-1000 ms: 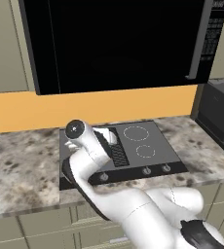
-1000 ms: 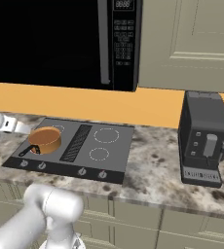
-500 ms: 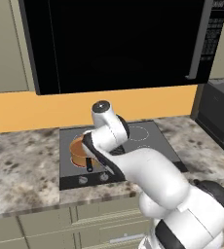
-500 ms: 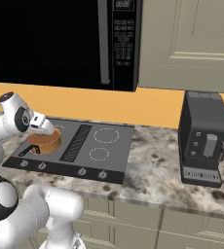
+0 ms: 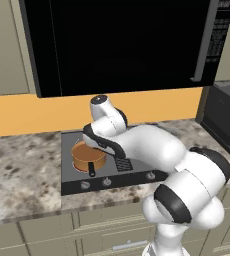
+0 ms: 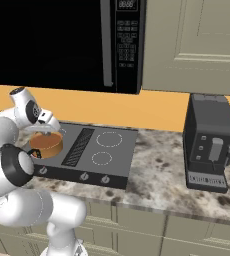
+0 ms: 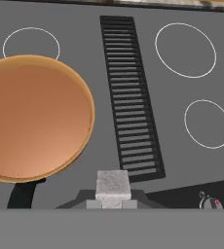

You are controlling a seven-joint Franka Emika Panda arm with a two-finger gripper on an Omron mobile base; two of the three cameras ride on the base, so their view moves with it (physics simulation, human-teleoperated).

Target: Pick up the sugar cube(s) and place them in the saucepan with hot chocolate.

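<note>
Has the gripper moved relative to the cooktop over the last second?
Yes. The gripper, shut on a sugar cube, swung rightward over the cooktop, beside the saucepan.

Saucepan [image 7: 33, 119]: copper-toned metal, smooth matt brown inside; sugar cube [image 7: 113, 185] grainy whitish; cooktop [image 7: 182, 112] around it smooth matt grey; desk [image 6: 162, 175] speckled polished stone

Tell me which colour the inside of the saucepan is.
Brown, inside the copper-orange saucepan; the hand view shows it best.
</note>
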